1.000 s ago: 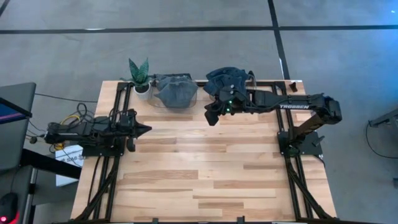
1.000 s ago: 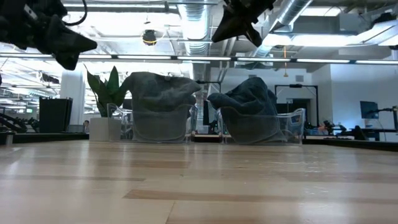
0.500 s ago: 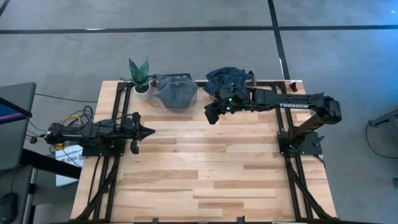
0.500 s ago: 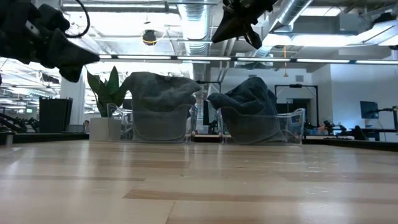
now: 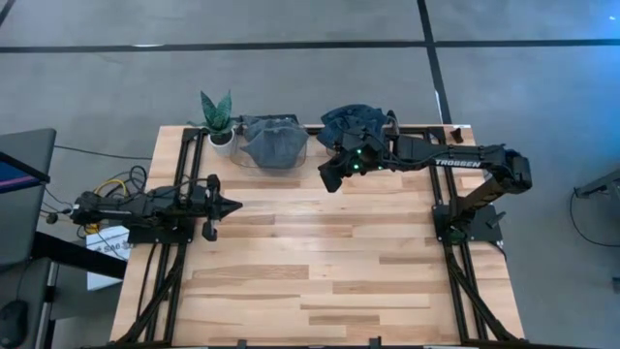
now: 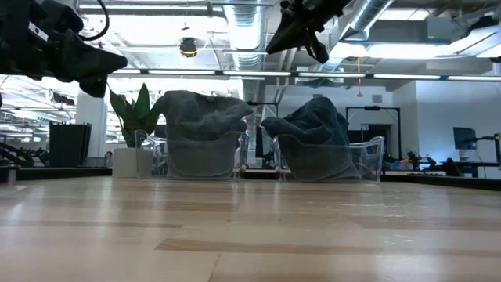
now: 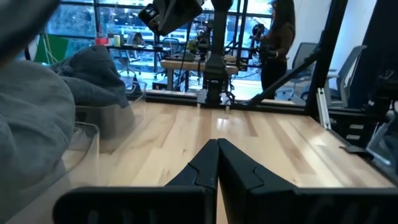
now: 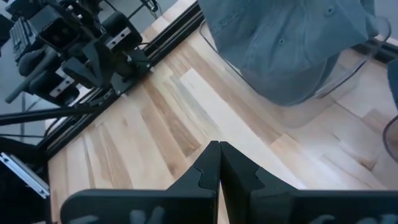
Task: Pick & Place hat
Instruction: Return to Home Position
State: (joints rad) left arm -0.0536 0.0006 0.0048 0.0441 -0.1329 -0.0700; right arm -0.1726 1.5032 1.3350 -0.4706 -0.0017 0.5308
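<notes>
At the counter's far edge, both bins are loaded. The gray cap pile fills the left transparent bin, and the blue cap pile fills the right transparent bin. No hat is visible on the bare wood. A potted plant stands just beside the left bin at the back-left corner.

The right gripper hangs in front of the gap between the two bins. Its arm reaches in from its base on the right side and passes just in front of the right bin. Its wrist view shows the jaws together and empty, with the gray pile ahead of them. The low view puts this gripper high, above the cap tops.

The left gripper sits over the counter's left side, folded back close to its base. Its jaws are together with nothing in them. It is well apart from both bins and points across the counter toward the right arm.

Judgement: placing looks finished and only the retreat is left. The key relation is that the caps lie toward the far edge from the right jaws, with the blue bin nearest the forearm. The pull-back should therefore go toward the right base and away from the far edge, so the arm misses that bin's rim. The left arm looks close to parked, so the right arm likely has more travel left.
</notes>
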